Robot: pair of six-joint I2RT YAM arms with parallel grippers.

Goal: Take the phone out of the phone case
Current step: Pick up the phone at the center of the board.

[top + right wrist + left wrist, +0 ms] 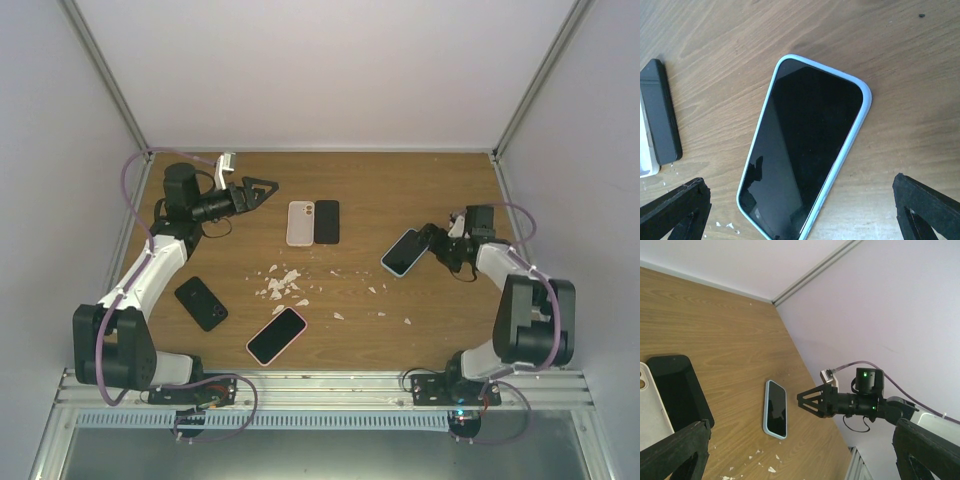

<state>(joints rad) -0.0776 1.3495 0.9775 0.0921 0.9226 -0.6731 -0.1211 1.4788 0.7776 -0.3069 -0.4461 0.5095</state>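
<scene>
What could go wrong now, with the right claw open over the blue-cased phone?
The blue-cased phone lies flat on the table, so the right claw might push it instead of gripping an edge. The left claw hangs far away, so nothing braces it; it could lift whole, still cased.

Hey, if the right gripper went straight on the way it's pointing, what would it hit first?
Most likely the phone in the light blue case, lying screen up on the table just ahead of the open right gripper; the gap is hard to judge.
</scene>
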